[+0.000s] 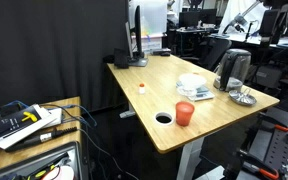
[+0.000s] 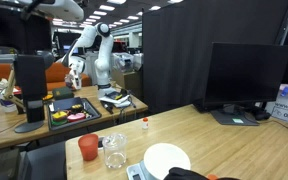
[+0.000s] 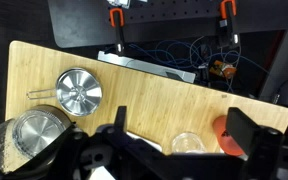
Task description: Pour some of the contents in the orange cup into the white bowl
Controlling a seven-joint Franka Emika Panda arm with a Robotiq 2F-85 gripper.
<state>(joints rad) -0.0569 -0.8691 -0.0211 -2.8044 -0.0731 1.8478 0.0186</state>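
Currently gripper (image 3: 182,128) spread wide, empty, well above table (image 1: 159,75). Orange cup (image 1: 185,114) near table edge, beside glass (image 2: 113,150); clumsy grab may shove cup off edge, topple glass, or spill short of white bowl (image 2: 167,158).

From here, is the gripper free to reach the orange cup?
Probably yes: the gripper hangs open above, and the cup stands uncovered. Only the glass close beside it could crowd a finger.

Glass container (image 2: 114,151) just beside orange cup (image 2: 88,147)
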